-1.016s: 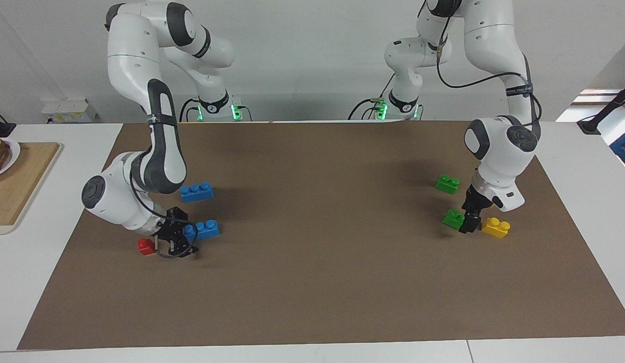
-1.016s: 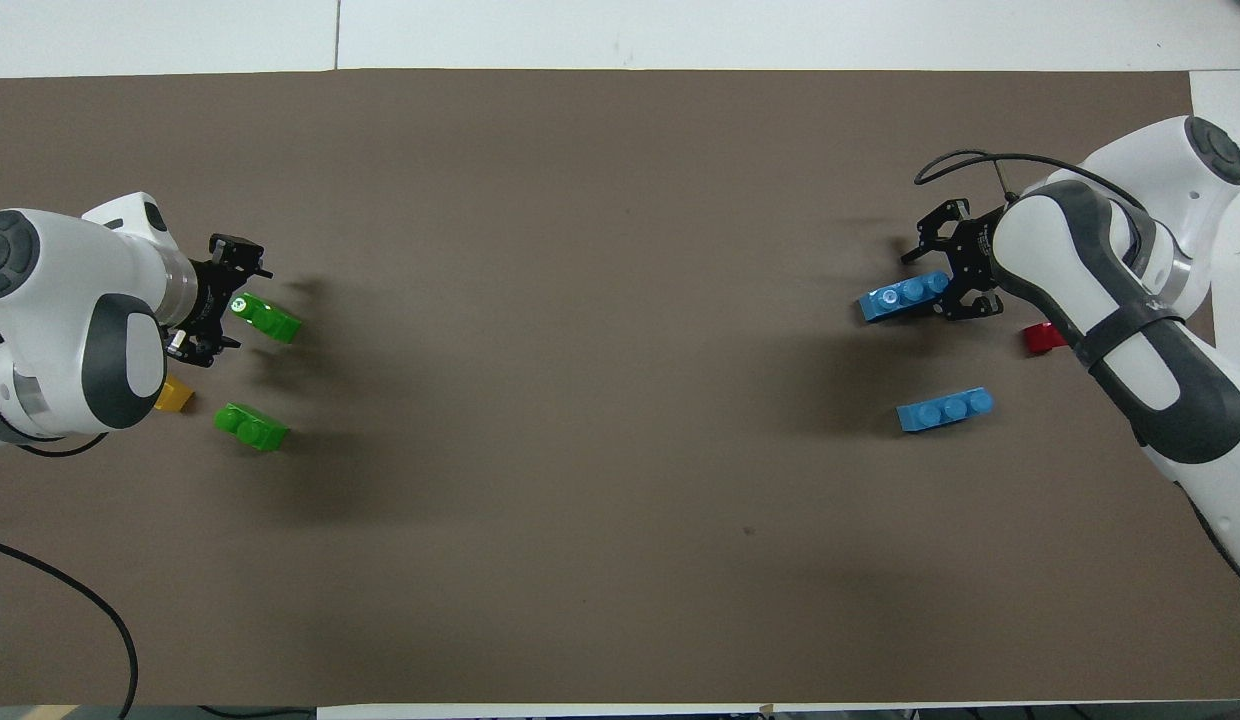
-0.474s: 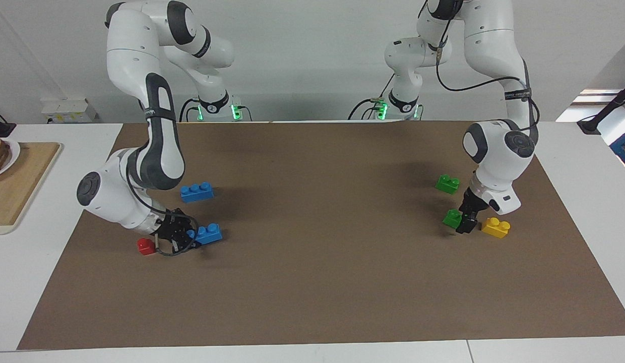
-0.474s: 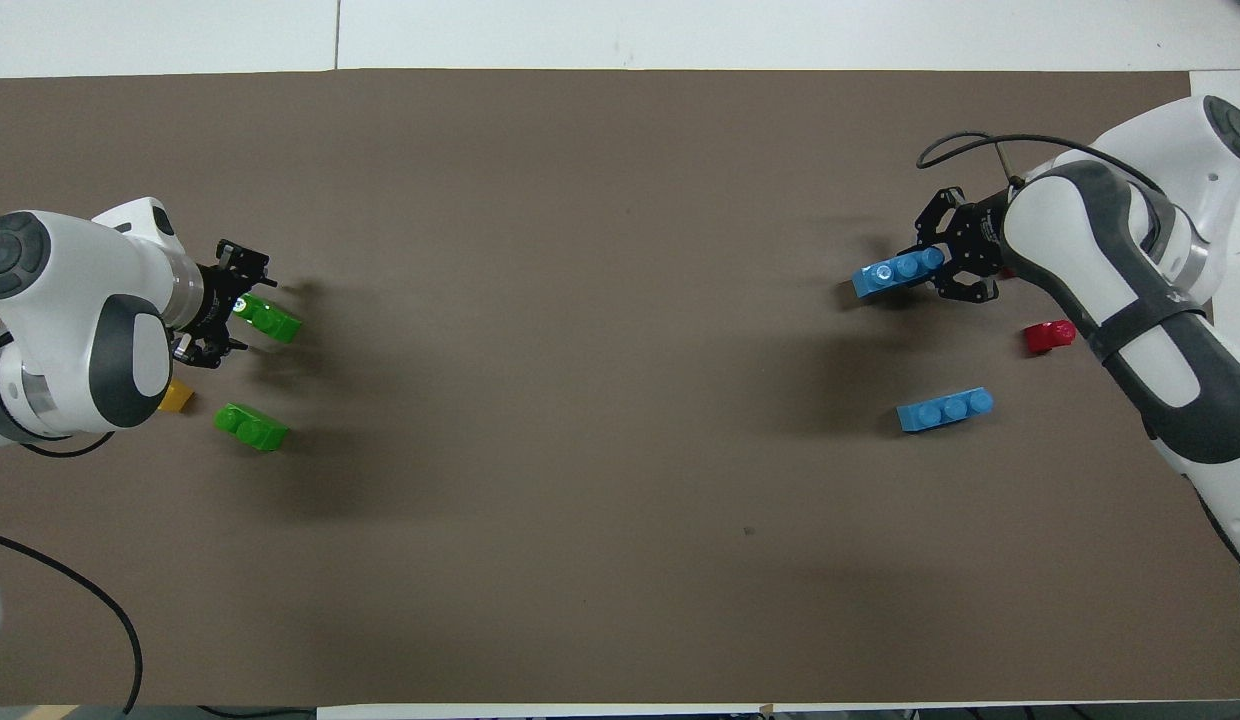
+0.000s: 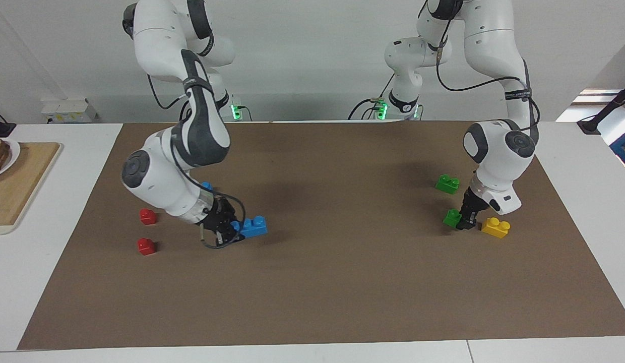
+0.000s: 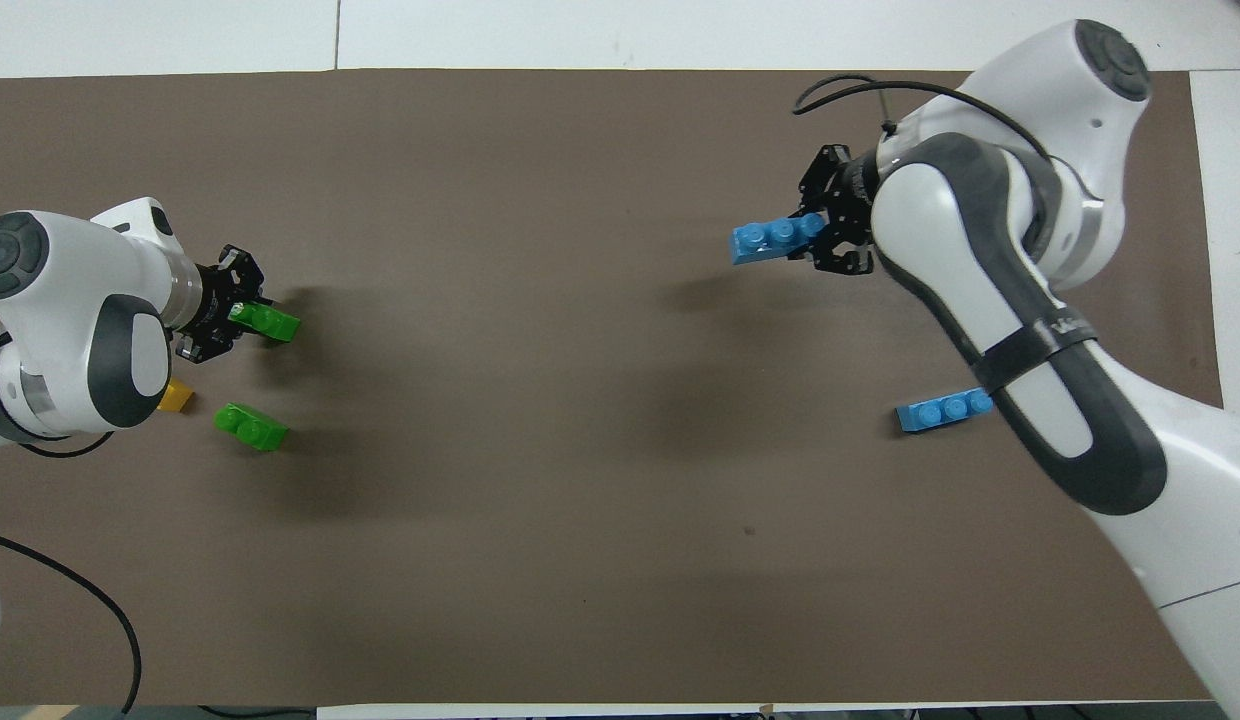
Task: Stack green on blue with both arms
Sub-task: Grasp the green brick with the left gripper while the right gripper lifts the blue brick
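Observation:
My right gripper point(image 5: 228, 228) is shut on one end of a blue three-stud brick point(image 5: 251, 226) and holds it a little above the brown mat point(image 5: 342, 282). It also shows in the overhead view point(image 6: 830, 225) with the brick point(image 6: 772, 240). A second blue brick point(image 6: 945, 410) lies on the mat, mostly hidden by the right arm in the facing view point(image 5: 206, 186). My left gripper point(image 5: 465, 220) is down at the mat, closing on a green two-stud brick point(image 5: 451, 218), also seen from overhead point(image 6: 270, 323). A second green brick point(image 5: 447, 183) lies nearer to the robots.
A yellow brick point(image 5: 495, 227) lies right beside the left gripper. Two small red bricks point(image 5: 147, 216) point(image 5: 146, 246) lie toward the right arm's end. A wooden board point(image 5: 20, 186) with a plate sits off the mat at that end.
My right gripper has lifted the blue brick and carried it toward the table's middle, uncovering a second red brick. My left gripper has closed in on the green brick.

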`<state>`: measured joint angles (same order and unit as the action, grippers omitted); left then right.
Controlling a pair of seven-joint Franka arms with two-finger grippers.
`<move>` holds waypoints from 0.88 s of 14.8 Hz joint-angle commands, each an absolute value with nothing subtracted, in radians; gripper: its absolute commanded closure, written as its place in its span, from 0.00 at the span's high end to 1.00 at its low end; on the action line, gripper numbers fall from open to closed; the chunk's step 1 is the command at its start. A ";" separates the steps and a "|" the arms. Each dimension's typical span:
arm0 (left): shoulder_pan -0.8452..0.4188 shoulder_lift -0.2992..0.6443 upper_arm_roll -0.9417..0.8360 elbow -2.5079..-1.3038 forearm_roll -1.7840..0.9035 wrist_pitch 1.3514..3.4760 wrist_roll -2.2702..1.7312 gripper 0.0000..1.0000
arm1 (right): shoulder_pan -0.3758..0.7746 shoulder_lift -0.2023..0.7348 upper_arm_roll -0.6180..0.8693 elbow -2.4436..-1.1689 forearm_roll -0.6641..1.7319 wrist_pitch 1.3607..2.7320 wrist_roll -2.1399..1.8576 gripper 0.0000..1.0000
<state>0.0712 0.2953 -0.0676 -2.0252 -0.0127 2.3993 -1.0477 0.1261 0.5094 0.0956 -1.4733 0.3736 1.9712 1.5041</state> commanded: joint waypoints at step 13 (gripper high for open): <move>-0.142 0.213 -0.075 -1.732 -0.023 1.993 -1.395 0.00 | 0.434 0.520 0.091 -1.638 0.379 2.289 1.914 0.00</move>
